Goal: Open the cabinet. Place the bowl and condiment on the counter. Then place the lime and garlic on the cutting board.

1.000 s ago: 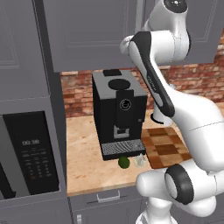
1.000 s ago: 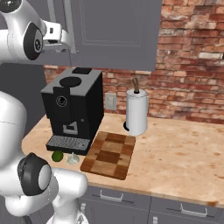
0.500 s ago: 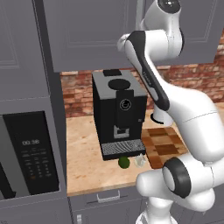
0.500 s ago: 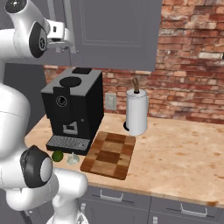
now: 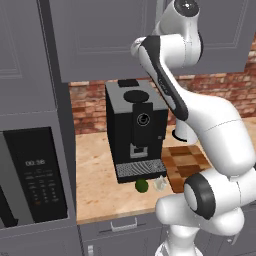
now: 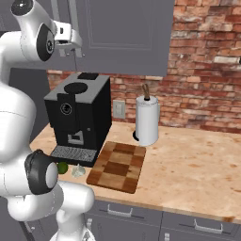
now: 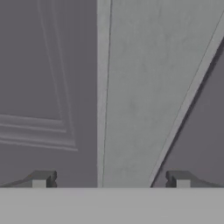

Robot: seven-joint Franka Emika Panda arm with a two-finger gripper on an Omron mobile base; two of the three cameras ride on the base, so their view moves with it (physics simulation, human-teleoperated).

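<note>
The grey cabinet (image 6: 122, 33) has both doors shut. My gripper (image 6: 73, 41) is up at its left door and open. In the hand view the gripper (image 7: 109, 181) has its fingertips (image 7: 41, 179) on either side of the vertical bar handle (image 7: 131, 87), not closed on it. The lime (image 5: 141, 185) (image 6: 62, 167) and the garlic (image 5: 160, 184) (image 6: 77, 170) lie together on the counter (image 6: 197, 164) in front of the coffee machine. The checkered cutting board (image 6: 117, 165) (image 5: 186, 162) lies just right of them with nothing on it. The bowl and condiment are hidden.
A black coffee machine (image 6: 80, 117) stands on the counter under the cabinet. A white paper-towel roll (image 6: 147, 120) stands behind the board by the brick wall. A tall grey unit with a black microwave (image 5: 35, 175) borders the counter on the left.
The hand has edged a little forward, closer to the cabinet handle. The jaws stay wide, and the things on the counter have not moved.
</note>
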